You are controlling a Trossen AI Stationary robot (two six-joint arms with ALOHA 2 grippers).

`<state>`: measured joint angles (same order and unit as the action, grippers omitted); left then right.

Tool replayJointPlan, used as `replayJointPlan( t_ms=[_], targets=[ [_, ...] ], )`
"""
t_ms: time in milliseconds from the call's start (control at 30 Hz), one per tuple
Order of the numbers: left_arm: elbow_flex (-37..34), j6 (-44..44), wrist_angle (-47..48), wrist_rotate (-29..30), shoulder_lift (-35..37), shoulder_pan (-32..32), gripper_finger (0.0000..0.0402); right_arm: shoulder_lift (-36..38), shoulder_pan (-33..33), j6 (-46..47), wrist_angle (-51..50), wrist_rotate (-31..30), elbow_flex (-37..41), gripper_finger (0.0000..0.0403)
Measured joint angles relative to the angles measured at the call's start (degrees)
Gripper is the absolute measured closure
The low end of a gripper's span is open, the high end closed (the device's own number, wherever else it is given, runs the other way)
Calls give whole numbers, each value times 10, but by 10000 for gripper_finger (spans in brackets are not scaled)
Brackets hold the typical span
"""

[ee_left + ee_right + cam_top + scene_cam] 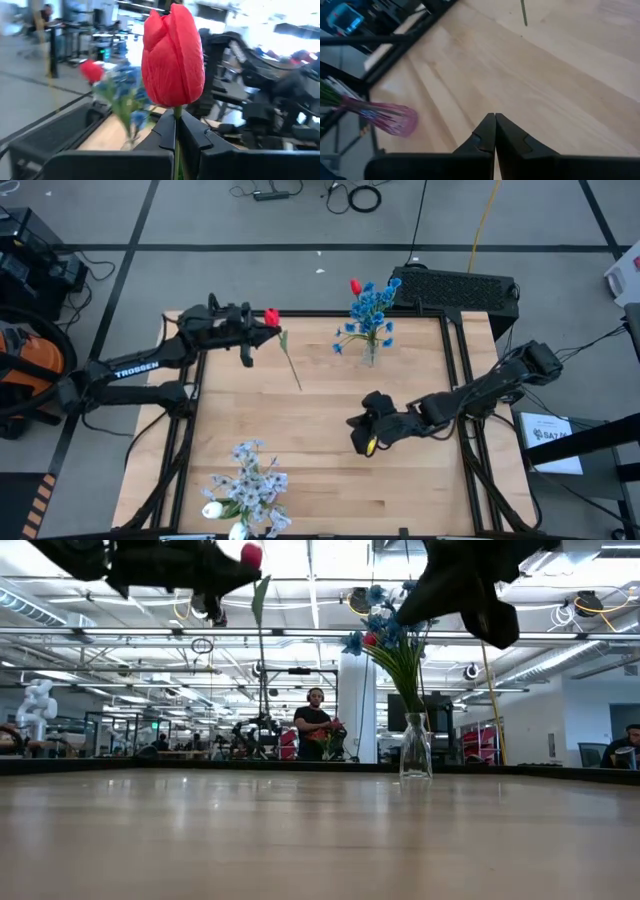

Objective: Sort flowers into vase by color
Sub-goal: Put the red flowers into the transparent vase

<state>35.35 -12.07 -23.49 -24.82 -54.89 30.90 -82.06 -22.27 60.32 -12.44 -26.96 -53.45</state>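
The desk (330,470) is pale planked wood with a smooth, faintly glossy grain, framed by dark metal rails. The clear glass vase (369,352), narrow-necked, stands near its far edge, holding frilly blue flowers (372,310) and one red bud (355,285). To the left of the vase, the left claw (262,323) is clenched on the thin green stem just below a red tulip (271,318) with crinkled fabric petals; the arm reaches level, raised off the desk. Nearer than the vase, the right claw (367,442) hangs shut, empty, angled downward. Pale lavender-white flowers (248,480) lie far from the vase at the near edge.
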Motion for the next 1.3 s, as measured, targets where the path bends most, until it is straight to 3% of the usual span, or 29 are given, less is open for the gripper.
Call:
replayJointPlan(
  t_ms=[233,467,567,967,1133,1300],
  targets=[
    [76,91,76,-12,-50,-70,396,1,0,-38,49,-22,0,403],
    [91,129,90,-16,-73,-106,395,1,-8,-139,128,-157,0,403],
    [91,129,90,-16,-73,-112,394,1,-1,-182,183,-180,0,403],
    [91,125,64,-16,-73,-135,392,0,52,-354,356,-174,-1,399],
    [91,124,-9,-16,-73,-157,391,0,63,-424,401,-123,-1,372],
    [91,98,-39,-15,-73,-172,391,-1,74,-465,412,-116,-6,330]
  ],
)
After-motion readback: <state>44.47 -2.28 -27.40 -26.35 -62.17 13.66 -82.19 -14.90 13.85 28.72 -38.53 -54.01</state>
